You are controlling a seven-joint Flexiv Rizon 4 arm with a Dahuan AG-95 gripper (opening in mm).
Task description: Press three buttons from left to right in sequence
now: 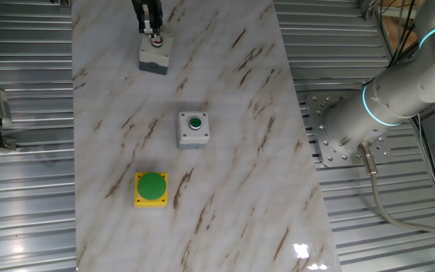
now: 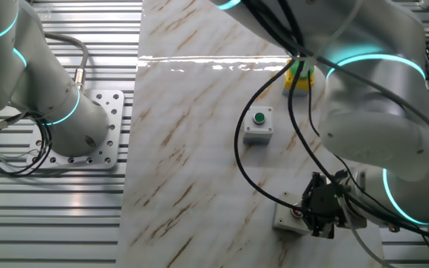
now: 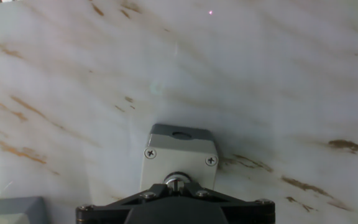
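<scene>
Beneath the gripper (image 3: 178,186), the grey box (image 3: 179,158) shows only its casing and a sliver of its button; the fingertips cover the rest. Behind the jaws, the yellow box (image 2: 299,77) is partly hidden by cables and arm (image 2: 371,112) in one view, but in plain sight in another.

Marble-look table (image 1: 225,189), ribbed metal surround (image 1: 21,204), perhaps flooring

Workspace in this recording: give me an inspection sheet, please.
Surface: marble-pattern table, glare near one end.
Job's things: grey box with red button under the pincer; grey box with dark-green button mid-table; yellow box with green dome at the far end, untouched.
Clutter: nothing seen.
Pincer: on the red button; finger state hidden.
Cables: black cables loop over the table.
Surroundings: ribbed metal flooring, arm base plate.
</scene>
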